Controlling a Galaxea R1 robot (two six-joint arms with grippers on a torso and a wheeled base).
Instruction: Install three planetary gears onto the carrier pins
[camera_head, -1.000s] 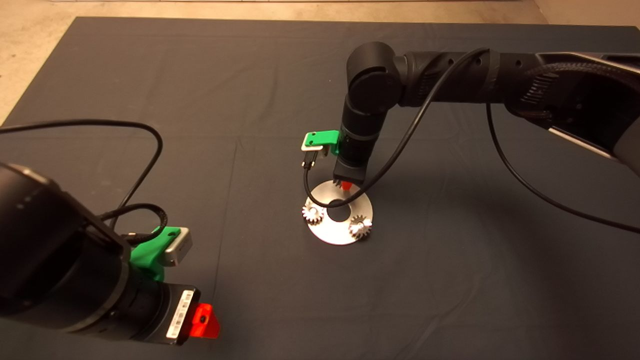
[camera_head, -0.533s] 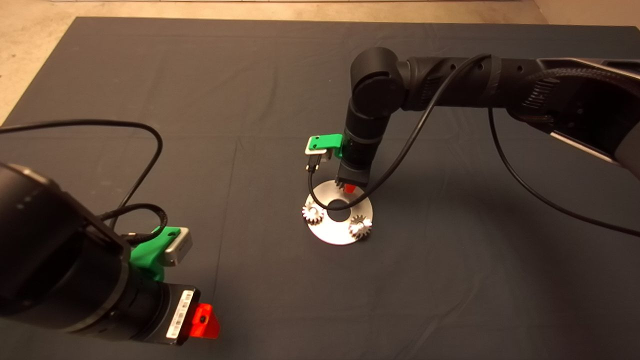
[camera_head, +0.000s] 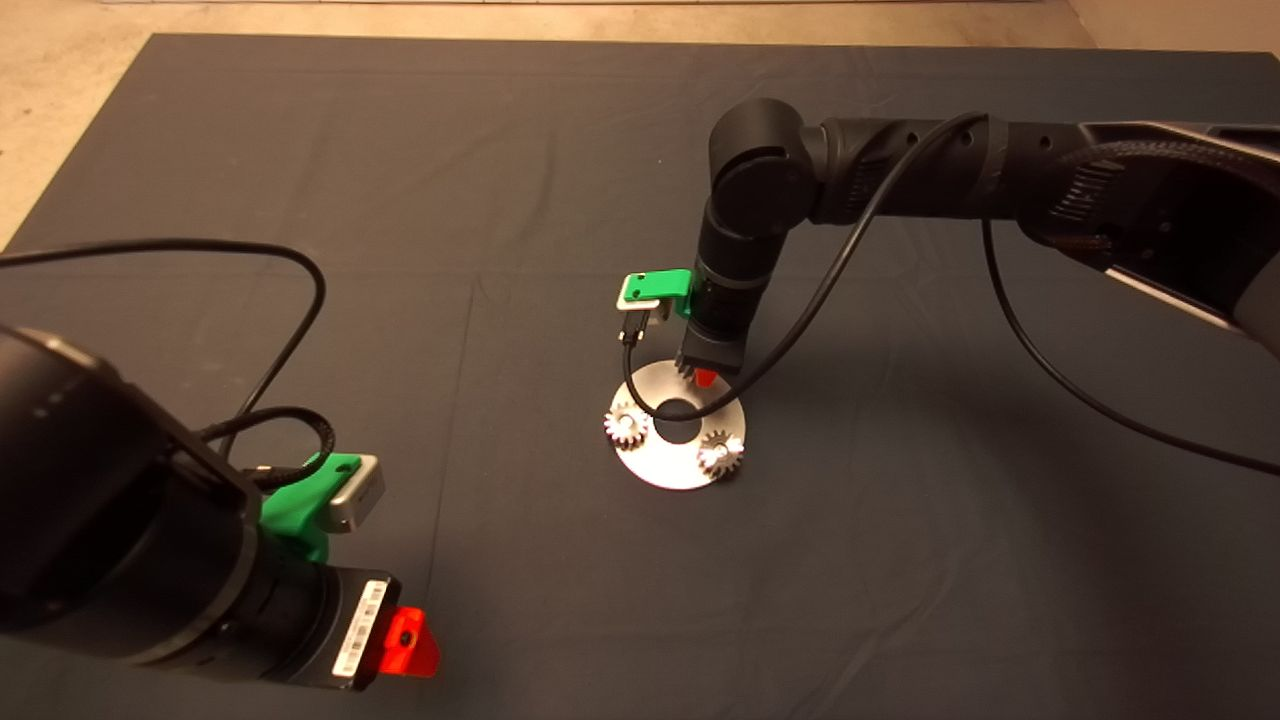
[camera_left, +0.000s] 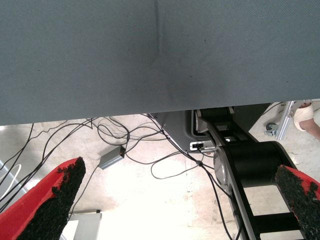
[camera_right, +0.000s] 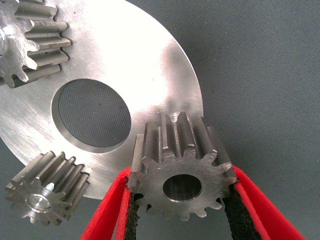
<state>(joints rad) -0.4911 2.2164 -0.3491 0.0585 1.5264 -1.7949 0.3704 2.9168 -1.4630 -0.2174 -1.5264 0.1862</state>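
Warm, rather dim light is falling on the dark mat (camera_head: 300, 150) from above. The arm is casting a soft shadow to the right. Glare is shining on the metal disc (camera_head: 665, 470). The floor (camera_left: 160, 200) is looking overexposed.

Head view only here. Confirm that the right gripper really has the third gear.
Observer: Confirmed. The right gripper is shut on the third gear, with its pads against the teeth, at the carrier disc's edge.
Operator: Report its centre hole.
Observer: I see no pin tip in it, and the gear looks tilted, not seated.
Operator: Check the other two.
Observer: The rim gear has a pin tip showing in its hole. The other gear also sits on the disc.
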